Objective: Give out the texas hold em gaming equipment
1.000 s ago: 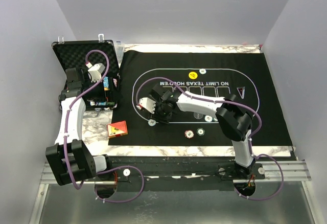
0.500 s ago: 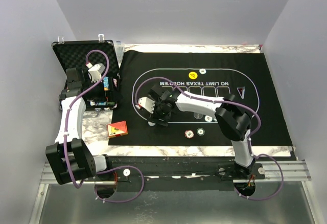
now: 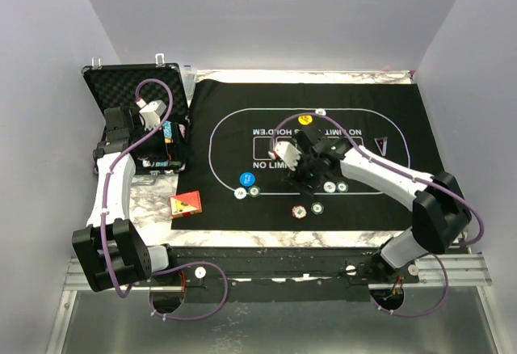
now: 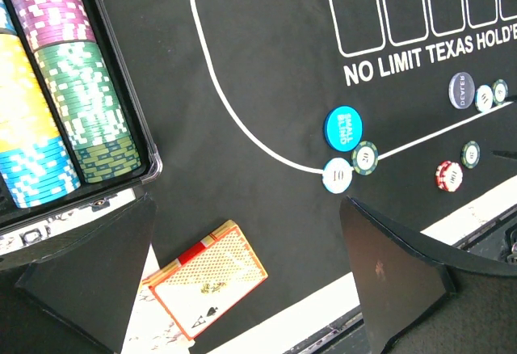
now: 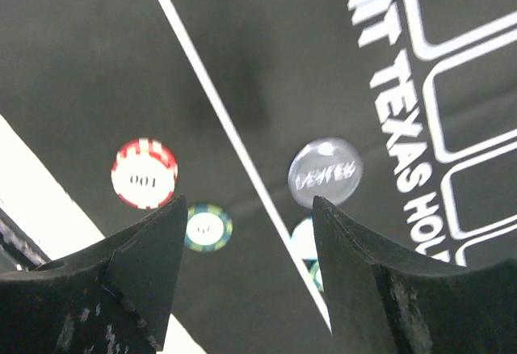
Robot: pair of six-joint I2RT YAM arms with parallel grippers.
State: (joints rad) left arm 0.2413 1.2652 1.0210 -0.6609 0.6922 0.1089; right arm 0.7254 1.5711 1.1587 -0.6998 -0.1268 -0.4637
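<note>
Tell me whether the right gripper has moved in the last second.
Yes. The right gripper swung rightward along the felt mat, from the printed oval's left end to its middle, leaving a blue disc behind.

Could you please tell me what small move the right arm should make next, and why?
Probably ease the right pincer sideways over the dealer disc, then down. The pincer hangs open and empty above the mat, and the disc sits off centre, by one finger rather than midway between the two, so closing here would likely miss it.
</note>
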